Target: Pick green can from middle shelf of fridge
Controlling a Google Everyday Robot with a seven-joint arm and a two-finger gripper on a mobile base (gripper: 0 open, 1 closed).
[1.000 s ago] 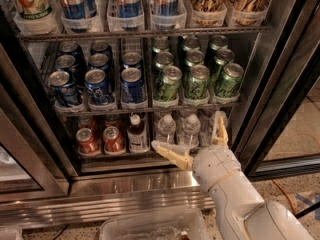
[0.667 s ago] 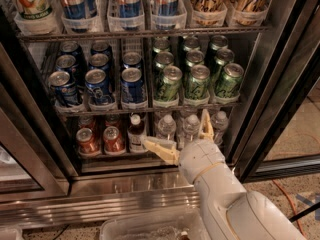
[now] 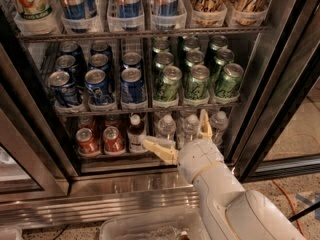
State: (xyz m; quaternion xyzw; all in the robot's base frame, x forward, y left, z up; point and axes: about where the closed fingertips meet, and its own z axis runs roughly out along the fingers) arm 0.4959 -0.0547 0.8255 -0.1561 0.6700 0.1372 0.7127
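Note:
The fridge (image 3: pixel 280 84) stands open before me. Its middle shelf (image 3: pixel 150 105) holds rows of dark blue cans (image 3: pixel 132 86) on the left and green cans on the right. The front green cans are at the shelf edge, the nearest one (image 3: pixel 168 84) left of two alike (image 3: pixel 197 83). My gripper (image 3: pixel 175 134) is open and empty, its two yellowish fingers (image 3: pixel 157 148) spread wide. It is in front of the lower shelf's water bottles, just below the green cans and touching none of them.
The top shelf holds tall slim cans (image 3: pixel 127 1). The lower shelf holds red-orange cans (image 3: pixel 87 140), a dark bottle (image 3: pixel 135 133) and water bottles (image 3: pixel 165 126). A steel grille (image 3: pixel 100 204) runs along the base. A clear plastic bin (image 3: pixel 145 229) sits on the floor. A dark door frame (image 3: pixel 272 114) is on the right.
My gripper and arm have shifted left and slightly up along the lower shelf, toward the green cans. The cans have not moved.

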